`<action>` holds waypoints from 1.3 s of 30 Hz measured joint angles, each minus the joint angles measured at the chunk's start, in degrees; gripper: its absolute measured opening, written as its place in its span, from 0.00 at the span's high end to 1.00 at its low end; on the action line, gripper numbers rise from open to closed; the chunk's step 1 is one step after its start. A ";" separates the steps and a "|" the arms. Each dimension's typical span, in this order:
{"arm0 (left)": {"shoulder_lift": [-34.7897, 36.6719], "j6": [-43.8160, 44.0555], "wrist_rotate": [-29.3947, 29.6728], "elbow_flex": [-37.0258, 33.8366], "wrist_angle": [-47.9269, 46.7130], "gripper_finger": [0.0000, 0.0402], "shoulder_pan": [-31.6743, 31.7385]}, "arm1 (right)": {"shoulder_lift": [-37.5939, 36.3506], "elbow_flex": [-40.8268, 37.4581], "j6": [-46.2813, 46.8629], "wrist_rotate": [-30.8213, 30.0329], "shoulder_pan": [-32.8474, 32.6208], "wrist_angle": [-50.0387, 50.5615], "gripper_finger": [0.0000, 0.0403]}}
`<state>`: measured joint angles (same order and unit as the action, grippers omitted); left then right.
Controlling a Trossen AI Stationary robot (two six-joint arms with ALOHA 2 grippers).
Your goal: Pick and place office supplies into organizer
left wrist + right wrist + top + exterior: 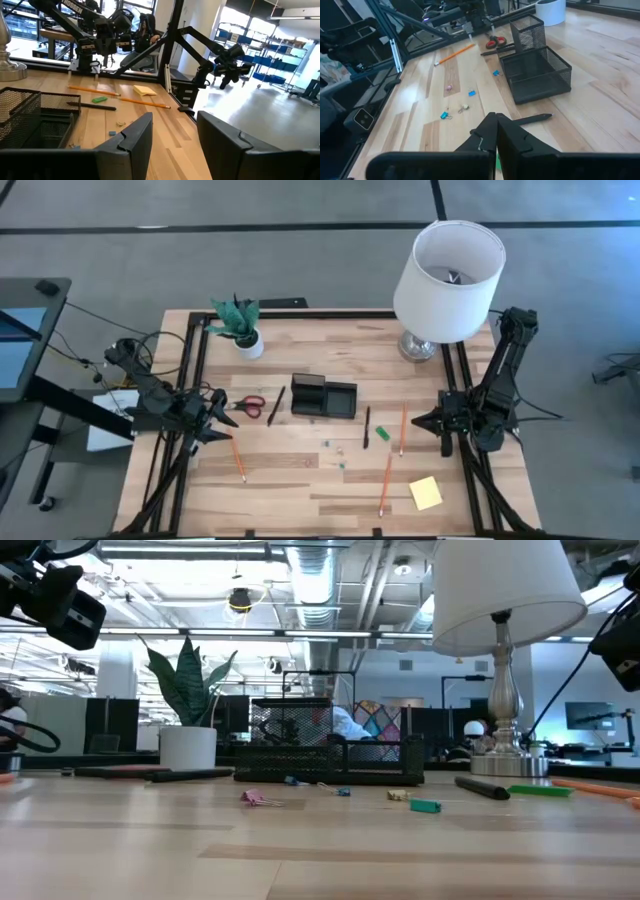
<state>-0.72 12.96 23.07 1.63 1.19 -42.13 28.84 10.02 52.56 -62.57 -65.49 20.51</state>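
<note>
High view: scissors lie flat just ahead of left gripper.
Handling: stiff, light; judged best pinched across blades.
Left gripper: jaws parted, empty.
Organizer: farther ahead, beyond scissors.
Right gripper: clenched empty, parked at table's right side.

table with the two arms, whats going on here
Nothing is being handled yet. The left gripper hangs open and empty by the table's left edge, next to the red-handled scissors. The right gripper waits shut and empty at the right edge. The black mesh organizer sits mid-table, with orange pencils, a black pen, small clips and a yellow sticky-note pad lying loose on the wood.
</note>
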 joint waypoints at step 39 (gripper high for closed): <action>-0.01 3.89 3.03 0.00 0.07 0.62 0.05 | 0.01 0.00 -5.90 -0.28 0.00 1.75 1.00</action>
<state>-0.74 16.85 26.10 1.63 1.26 -42.08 28.85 10.02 46.65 -62.85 -65.49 22.26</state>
